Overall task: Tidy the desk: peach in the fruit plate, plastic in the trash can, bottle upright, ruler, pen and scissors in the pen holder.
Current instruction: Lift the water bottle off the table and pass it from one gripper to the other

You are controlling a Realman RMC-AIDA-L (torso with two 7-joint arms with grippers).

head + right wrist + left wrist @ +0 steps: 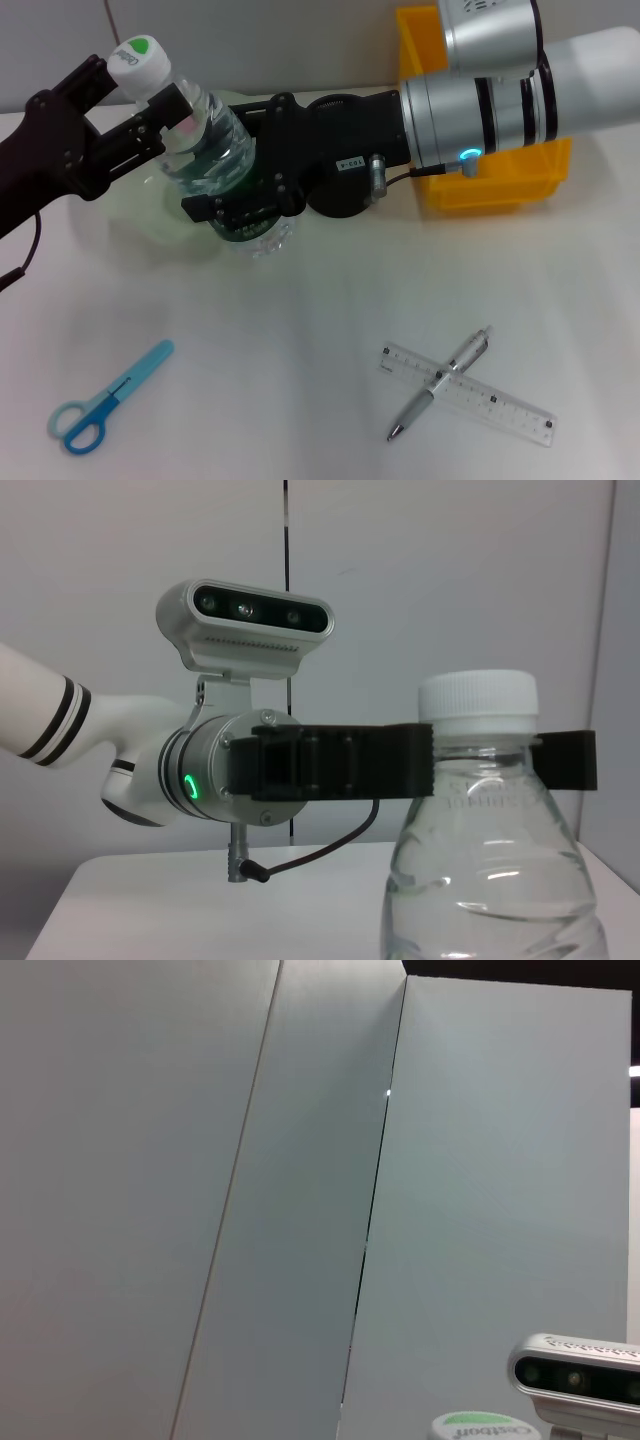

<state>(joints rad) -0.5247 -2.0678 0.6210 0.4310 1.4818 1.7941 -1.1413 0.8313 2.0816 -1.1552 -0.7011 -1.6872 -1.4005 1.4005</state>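
Note:
A clear water bottle [205, 150] with a white and green cap stands about upright above the table at the back left. My left gripper [163, 103] comes from the left and is shut on its neck just under the cap. My right gripper [243, 213] comes from the right and is shut on its lower body. In the right wrist view the bottle [485, 880] fills the foreground with the left gripper's black fingers [350, 762] on both sides of its neck. The cap [480, 1427] shows in the left wrist view. Blue scissors [108, 400], a clear ruler [500, 405] and a silver pen [440, 383] lie on the table. The peach is not visible.
A yellow bin [500, 170] stands at the back right, partly behind my right arm. A pale green plate [150, 215] lies under and behind the bottle. A round black object [335, 203] sits under my right wrist. The pen lies across the ruler.

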